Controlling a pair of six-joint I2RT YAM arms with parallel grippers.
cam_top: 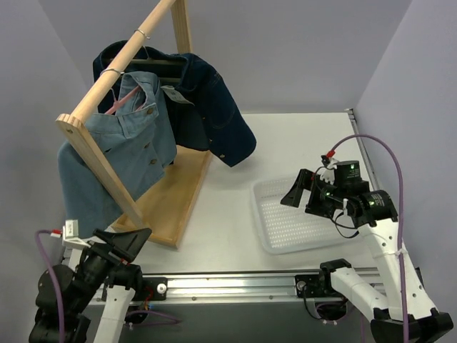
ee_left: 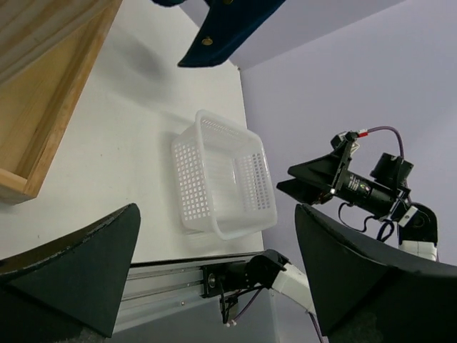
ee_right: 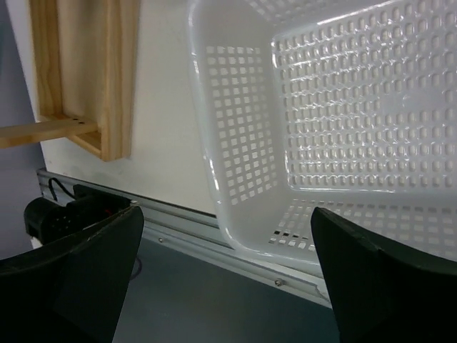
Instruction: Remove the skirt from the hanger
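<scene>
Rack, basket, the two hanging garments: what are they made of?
Rack: pale, unfinished-looking wood, grain visible.
Basket: white glossy plastic, moulded grid holes.
Light garment and dark garment: likely denim, matte weave, stitched seams, buttons.

Light blue denim skirt [cam_top: 121,153], navy jacket [cam_top: 214,114], white mesh basket [cam_top: 285,221]

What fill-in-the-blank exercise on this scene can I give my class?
The light denim garment and dark denim garment hang on a ____ rack.
The white basket contains ____.
The left gripper and right gripper are both ____.
Missing words: wooden; nothing; open.
</scene>
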